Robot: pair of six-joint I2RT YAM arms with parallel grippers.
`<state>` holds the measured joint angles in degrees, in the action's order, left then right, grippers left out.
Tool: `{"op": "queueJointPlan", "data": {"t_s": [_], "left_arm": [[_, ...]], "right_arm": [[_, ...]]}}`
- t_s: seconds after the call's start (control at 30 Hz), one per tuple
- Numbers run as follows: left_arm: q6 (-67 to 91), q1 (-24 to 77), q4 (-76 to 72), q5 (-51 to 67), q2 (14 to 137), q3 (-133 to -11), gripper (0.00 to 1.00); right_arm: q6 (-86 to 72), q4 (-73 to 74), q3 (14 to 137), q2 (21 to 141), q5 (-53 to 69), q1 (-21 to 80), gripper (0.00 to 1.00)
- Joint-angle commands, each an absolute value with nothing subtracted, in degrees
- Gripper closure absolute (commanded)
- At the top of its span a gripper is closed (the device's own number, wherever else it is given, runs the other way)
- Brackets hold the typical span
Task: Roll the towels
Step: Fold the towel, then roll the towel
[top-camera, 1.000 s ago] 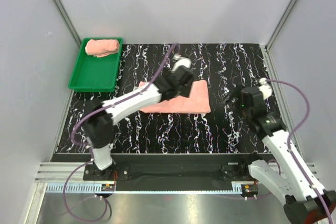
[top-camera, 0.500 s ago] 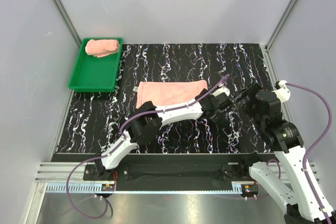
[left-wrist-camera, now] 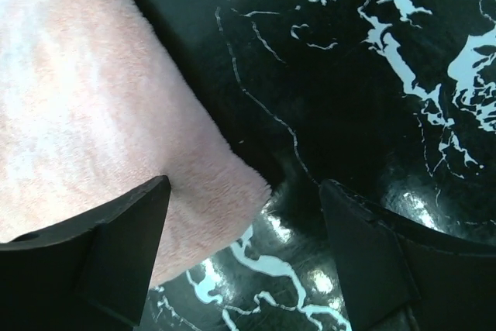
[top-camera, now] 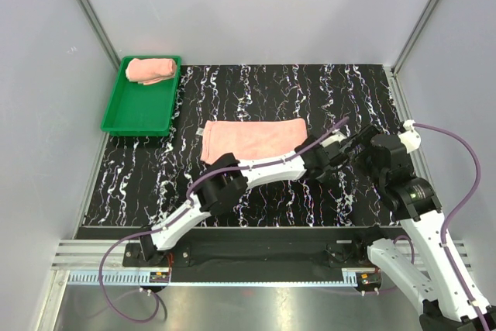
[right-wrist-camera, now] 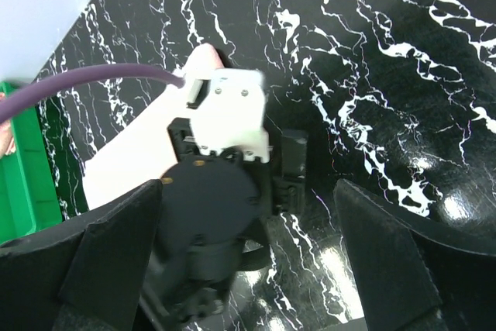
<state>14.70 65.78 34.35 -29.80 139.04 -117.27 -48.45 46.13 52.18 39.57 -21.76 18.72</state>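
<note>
My left gripper [left-wrist-camera: 244,185], jaws wide, straddles the near right corner of the flat towel [left-wrist-camera: 93,98], which stretches leftward.

The light fell bright and even from overhead, leaving the pale walls [top-camera: 256,5] nearly shadowless. The glossy black table [top-camera: 356,91] threw back small white glints, plainest low in the left wrist view beside the corner of the towel [left-wrist-camera: 85,98]. The towel looked soft and slightly washed out toward its upper left. The fingers [left-wrist-camera: 101,261] of the left gripper [left-wrist-camera: 244,215] loomed near the lens as dark, unsharp wedges. In the right wrist view the left arm's wrist [right-wrist-camera: 229,114] was smeared, perhaps by motion, while the marbling behind it was crisp.
</note>
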Motion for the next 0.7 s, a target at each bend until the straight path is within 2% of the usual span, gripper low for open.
{"op": "queueJointPlan", "data": {"t_s": [0.0, 0.17, 0.33, 0.37, 0.5, 0.67], "left_arm": [[13.18, 66.44, 34.01, -33.31, 141.41, -120.76, 0.19], [14.32, 66.45, 34.90, -35.51, 141.86, -118.93, 0.42], [15.64, 66.44, 33.22, -35.86, 140.10, -114.00, 0.70], [15.91, 66.45, 32.96, -35.77, 139.40, -112.60, 0.82], [18.54, 66.62, 31.74, -34.28, 134.40, -106.80, 1.00], [24.51, 66.71, 27.26, -26.64, 123.26, -96.71, 1.00]], "right_arm": [[-49.04, 43.86, 51.94, 39.90, -21.45, 18.54, 0.00], [-48.96, 43.42, 51.77, 40.25, -21.27, 18.54, 0.00], [-49.30, 42.80, 51.15, 40.61, -20.74, 18.54, 0.00], [-49.13, 42.63, 51.15, 40.69, -20.74, 18.46, 0.00], [-48.69, 42.71, 51.50, 40.87, -21.27, 18.55, 0.00], [-47.20, 41.93, 52.64, 42.09, -21.18, 18.54, 0.00]]}}
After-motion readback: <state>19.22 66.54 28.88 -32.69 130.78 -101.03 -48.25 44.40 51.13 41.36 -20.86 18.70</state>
